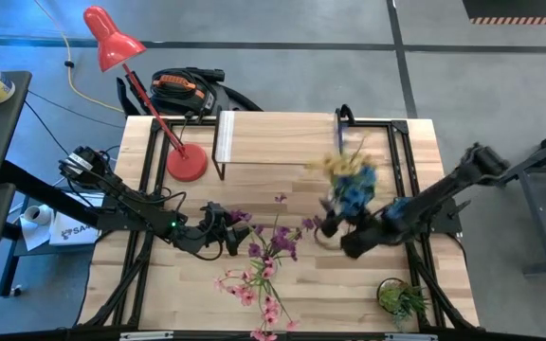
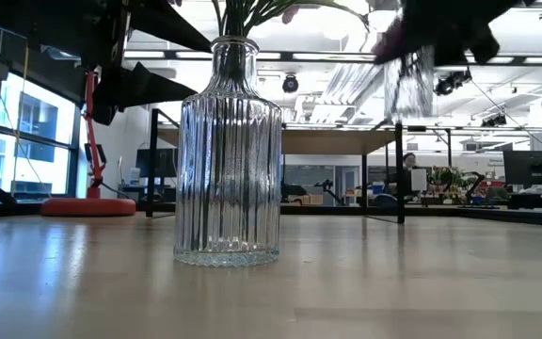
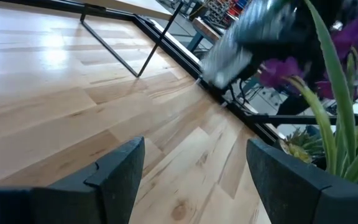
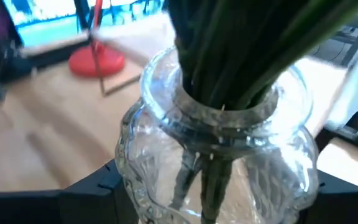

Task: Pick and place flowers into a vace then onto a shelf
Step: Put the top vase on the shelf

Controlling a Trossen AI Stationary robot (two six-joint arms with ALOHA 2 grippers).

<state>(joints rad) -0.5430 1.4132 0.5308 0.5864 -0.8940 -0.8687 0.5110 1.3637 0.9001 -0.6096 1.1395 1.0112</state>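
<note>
A clear glass vase holding green stems sits between my right gripper's fingers. In the high view its blue and yellow flowers show blurred above the right gripper. A second, ribbed glass vase stands on its base on the table with the purple and pink flowers in it. My left gripper is open just left of that vase, touching nothing; purple blooms show beside it. The shelf stands at the table's far side. My right gripper holds the clear vase by its rounded body, below the neck, pinched between the two fingers, one on each side. The fingers come at it about level. In the low view the vase is upright and lifted clear of the table.
A red desk lamp stands at the table's far left, beside the shelf. A small green potted plant sits at the near right corner. Bare tabletop lies at the near left.
</note>
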